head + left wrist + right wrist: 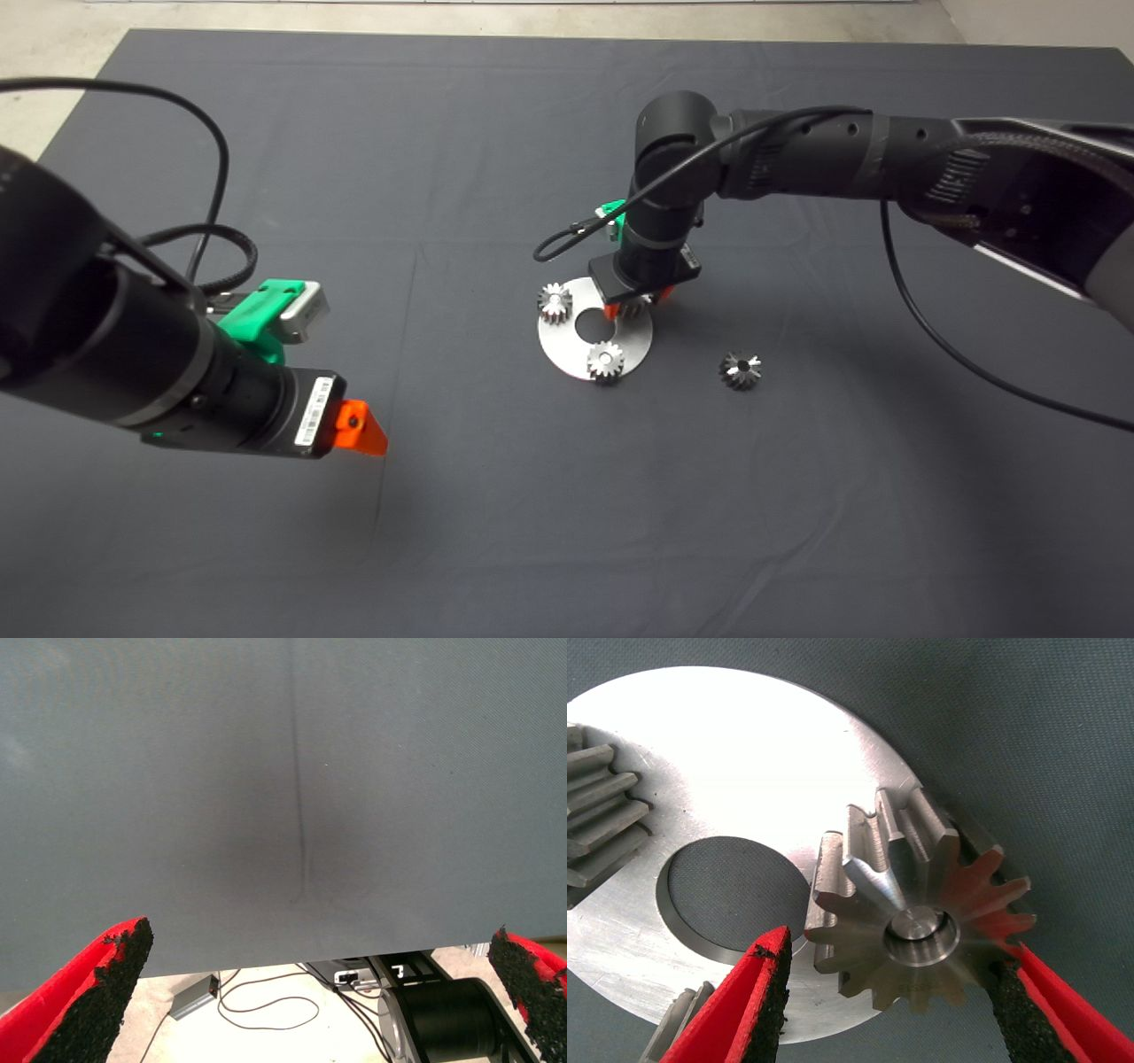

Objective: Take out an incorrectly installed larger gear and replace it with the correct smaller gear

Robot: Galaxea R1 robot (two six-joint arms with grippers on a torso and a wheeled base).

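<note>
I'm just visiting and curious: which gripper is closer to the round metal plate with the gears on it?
The right gripper. It is directly over the metal plate, its fingers either side of a gear there. The left gripper hangs over bare mat, well off to the side.

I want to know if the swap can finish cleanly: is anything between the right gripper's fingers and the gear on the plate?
Nothing visible. The right gripper is open astride the smaller gear on the round steel plate; both pads face it.
</note>
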